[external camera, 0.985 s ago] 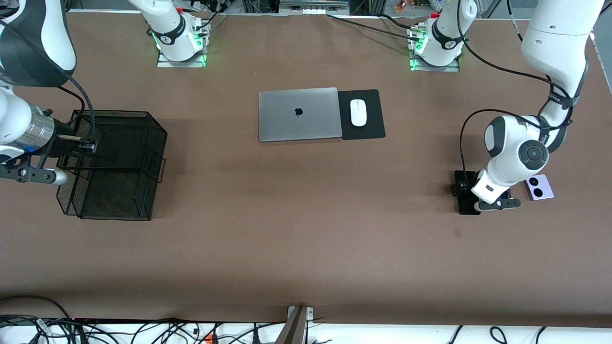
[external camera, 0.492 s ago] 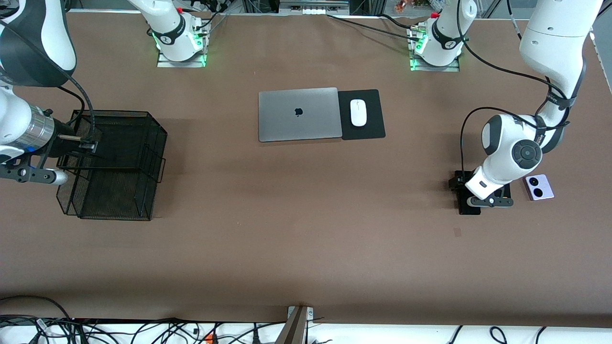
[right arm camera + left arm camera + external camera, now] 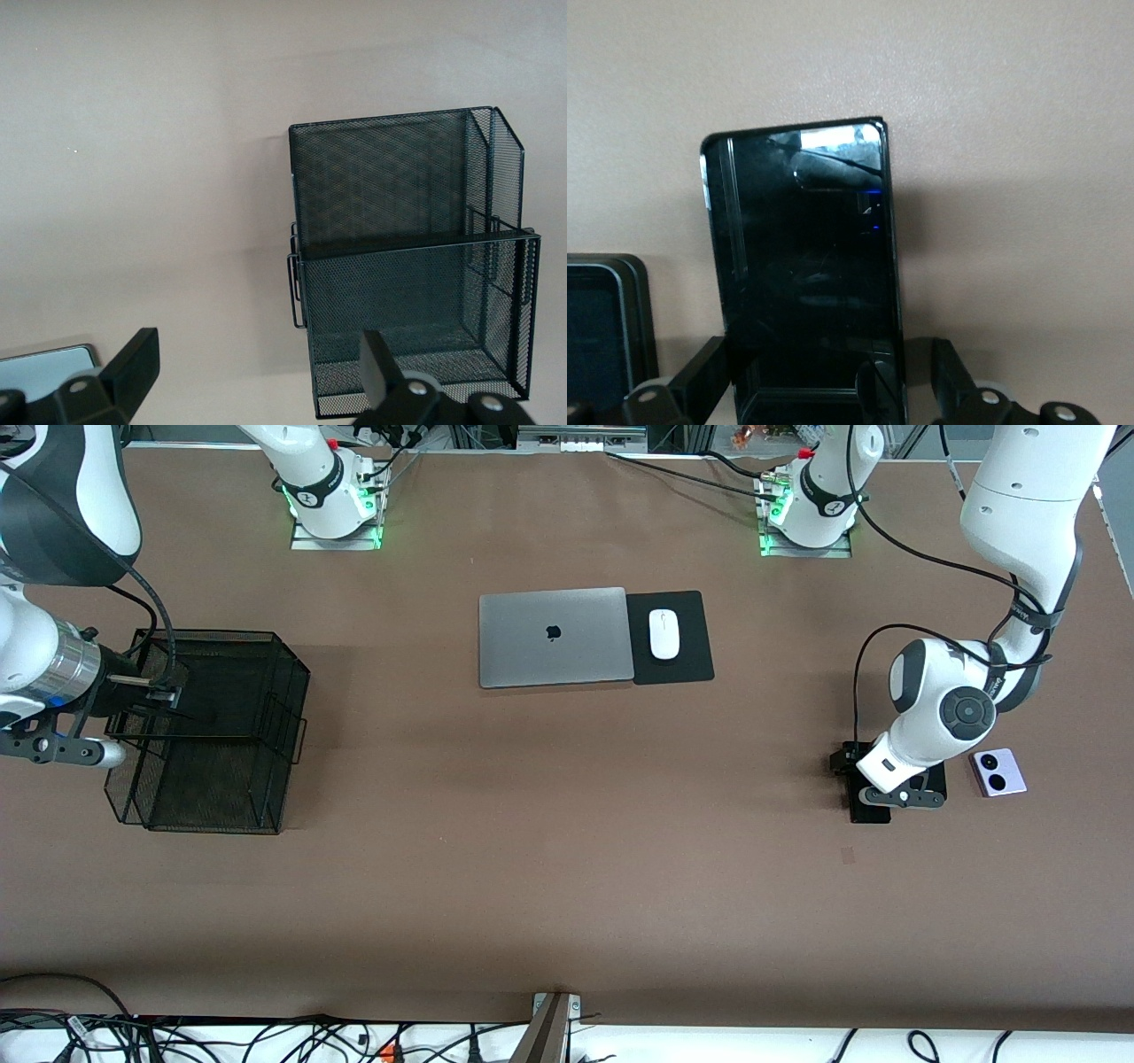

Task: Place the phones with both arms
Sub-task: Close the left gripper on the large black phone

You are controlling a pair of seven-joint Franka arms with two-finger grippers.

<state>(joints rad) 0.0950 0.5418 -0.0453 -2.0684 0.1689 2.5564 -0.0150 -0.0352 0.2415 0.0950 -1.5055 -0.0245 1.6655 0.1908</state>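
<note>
The long slim black phone (image 3: 870,811) lies flat on the table at the left arm's end; the left wrist view shows it (image 3: 804,266) lengthwise between the fingers. My left gripper (image 3: 861,778) is low over it, open, with the fingers (image 3: 706,376) on either side of its near end. A small squarish black phone (image 3: 937,781) lies beside it, partly hidden by the wrist, and also shows in the left wrist view (image 3: 602,336). The lavender-white phone (image 3: 998,771) with two black circles lies a little farther toward the table's end. My right gripper (image 3: 164,693) is open and empty, waiting over the black mesh basket (image 3: 221,636).
The mesh basket (image 3: 407,266) stands at the right arm's end. A closed grey laptop (image 3: 554,636) lies mid-table toward the robots' bases, with a white mouse (image 3: 663,634) on a black pad (image 3: 687,666) beside it.
My left wrist has shifted slightly toward the right arm's end, over the long black phone, uncovering more of the lavender-white phone. The right arm has not moved.
</note>
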